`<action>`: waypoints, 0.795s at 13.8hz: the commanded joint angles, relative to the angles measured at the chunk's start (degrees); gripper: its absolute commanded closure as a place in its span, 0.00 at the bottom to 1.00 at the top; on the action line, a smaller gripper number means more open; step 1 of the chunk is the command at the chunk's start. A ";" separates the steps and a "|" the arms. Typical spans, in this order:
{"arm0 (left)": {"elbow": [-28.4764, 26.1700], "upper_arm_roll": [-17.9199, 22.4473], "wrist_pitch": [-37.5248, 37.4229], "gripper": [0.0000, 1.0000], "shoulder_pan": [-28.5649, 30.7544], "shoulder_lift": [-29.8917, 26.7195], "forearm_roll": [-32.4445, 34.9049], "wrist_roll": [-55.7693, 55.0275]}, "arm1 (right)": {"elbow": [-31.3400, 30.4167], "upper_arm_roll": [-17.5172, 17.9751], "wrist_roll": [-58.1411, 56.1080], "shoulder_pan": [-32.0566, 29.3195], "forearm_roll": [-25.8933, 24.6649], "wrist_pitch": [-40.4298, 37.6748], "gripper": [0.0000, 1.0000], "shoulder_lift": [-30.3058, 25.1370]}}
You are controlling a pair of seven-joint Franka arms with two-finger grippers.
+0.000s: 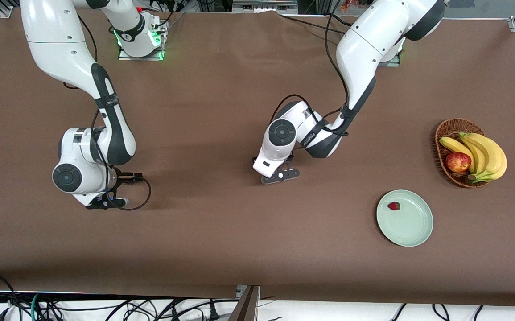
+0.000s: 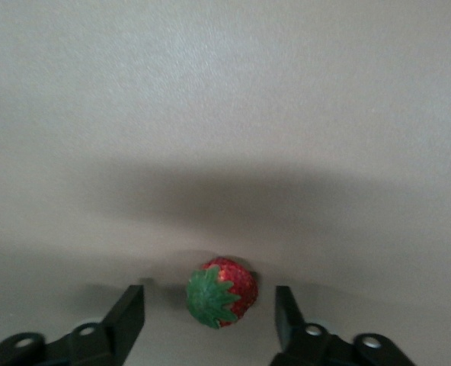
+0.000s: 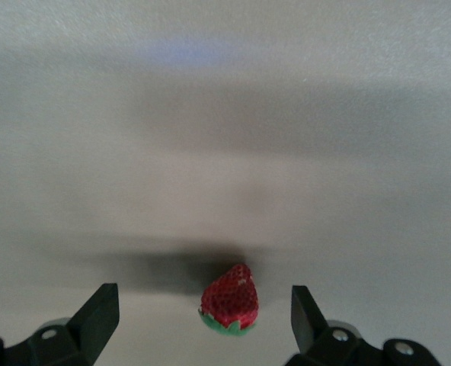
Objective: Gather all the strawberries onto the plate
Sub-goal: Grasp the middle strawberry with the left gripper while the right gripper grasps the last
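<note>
A: Report the position of the left gripper point(image 1: 279, 176).

B: It is low over the brown table point(image 1: 221, 232), near the middle of the table's length. In the left wrist view its fingers point(image 2: 131, 313) stand apart, one on each side of a strawberry point(image 2: 221, 292). Neither finger touches the berry. The berry lies on the table surface with its green leafy top turned toward the wrist camera.

A: Report the right gripper point(image 1: 103, 203).

B: It is low over the table toward the right arm's end. In the right wrist view its fingers point(image 3: 100, 311) are also spread, with a second strawberry point(image 3: 230, 299) between them and clear of both. That berry lies on the table with its red tip pointing away from the gripper and its green leaves toward it.

A: Location of the plate?

B: The pale mint-green plate point(image 1: 411, 227) sits toward the left arm's end of the table, nearer to the front camera than the wicker basket point(image 1: 447, 129). A third strawberry point(image 1: 393, 206) lies on the plate, close to its rim.

A: Contents of the basket?

B: A bunch of bananas point(image 1: 484, 154) and a red apple point(image 1: 458, 162), the apple touching the bananas.

A: Visibility of the two table berries in the front view?

B: Both are hidden under the grippers.
</note>
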 commanded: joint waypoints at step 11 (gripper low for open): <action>0.76 0.59 -6.64 0.85 5.19 -5.72 0.39 5.43 | -5.63 -0.13 -4.96 -0.56 -0.24 2.74 0.86 -3.21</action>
